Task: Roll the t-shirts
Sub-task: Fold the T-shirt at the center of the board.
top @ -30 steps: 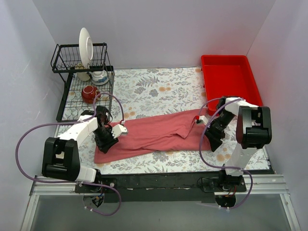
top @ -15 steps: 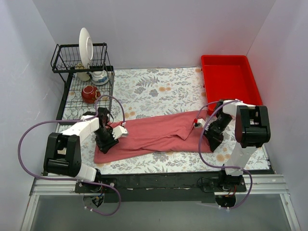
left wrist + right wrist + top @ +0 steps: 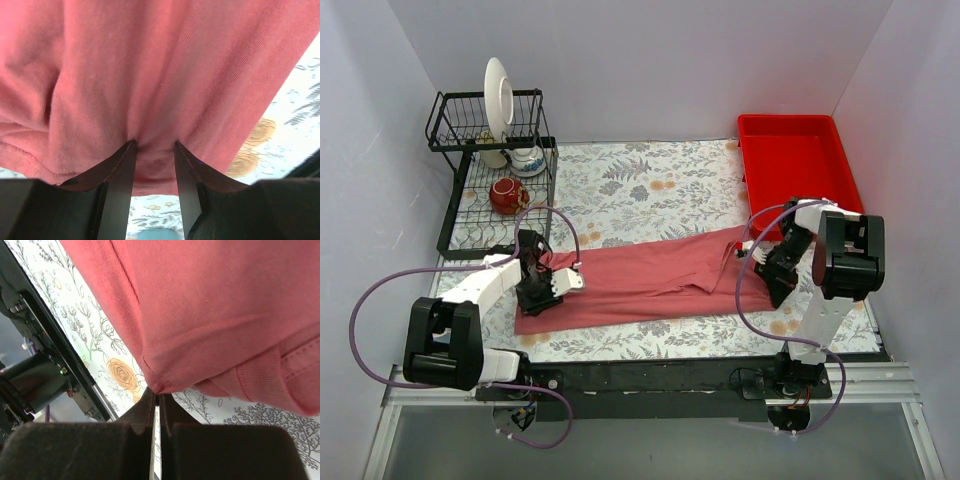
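The dusty-red t-shirt lies stretched in a long low band across the near part of the floral cloth. At its left end, my left gripper is part open over the fabric. In the left wrist view the t-shirt lies loose beneath the parted jaws of the left gripper. My right gripper is at the shirt's right end. The right wrist view shows the right gripper pinched tight on a corner of the t-shirt.
A red plastic tray stands at the back right. A black wire dish rack at the back left holds a white plate, a teapot and a red cup. The floral cloth covers the table.
The right gripper has shut on the shirt's right corner and drawn it rightward. The left gripper has hardly moved. The shirt now lies straighter and tauter.
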`<action>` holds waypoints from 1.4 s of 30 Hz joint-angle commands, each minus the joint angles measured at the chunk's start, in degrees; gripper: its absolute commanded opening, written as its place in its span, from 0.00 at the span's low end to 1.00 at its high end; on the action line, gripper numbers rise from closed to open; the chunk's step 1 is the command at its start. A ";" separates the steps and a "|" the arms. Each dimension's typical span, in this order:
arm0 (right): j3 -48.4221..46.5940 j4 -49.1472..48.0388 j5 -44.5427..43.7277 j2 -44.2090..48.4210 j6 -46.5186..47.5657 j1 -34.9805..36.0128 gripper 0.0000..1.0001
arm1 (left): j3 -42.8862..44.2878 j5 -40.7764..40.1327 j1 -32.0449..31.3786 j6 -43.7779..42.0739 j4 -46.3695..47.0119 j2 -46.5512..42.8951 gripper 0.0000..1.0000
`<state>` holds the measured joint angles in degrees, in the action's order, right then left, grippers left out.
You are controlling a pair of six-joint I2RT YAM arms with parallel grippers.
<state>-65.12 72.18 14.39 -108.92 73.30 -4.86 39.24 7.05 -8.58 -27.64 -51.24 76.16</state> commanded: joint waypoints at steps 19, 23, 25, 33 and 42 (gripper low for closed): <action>-13.53 2.53 -5.95 6.27 -2.72 -1.64 0.47 | 42.57 18.96 -8.98 13.56 -6.77 14.52 0.55; -17.21 2.52 0.25 6.53 -6.66 -3.22 0.48 | 44.69 20.55 -20.73 20.94 1.48 21.72 0.56; -20.64 2.09 4.05 6.62 -12.01 -5.24 0.48 | 46.00 20.29 -24.80 25.67 7.19 23.85 0.53; -30.95 -3.36 12.59 7.41 -27.94 -10.43 0.48 | 48.20 17.12 -40.28 33.35 25.47 32.89 0.40; -24.26 -5.56 14.43 9.52 -29.00 -11.22 0.48 | 52.06 19.49 -45.38 36.42 32.96 39.32 0.39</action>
<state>-90.59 67.31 25.82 -101.60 46.15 -15.77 87.61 24.88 -52.90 6.09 -23.83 114.02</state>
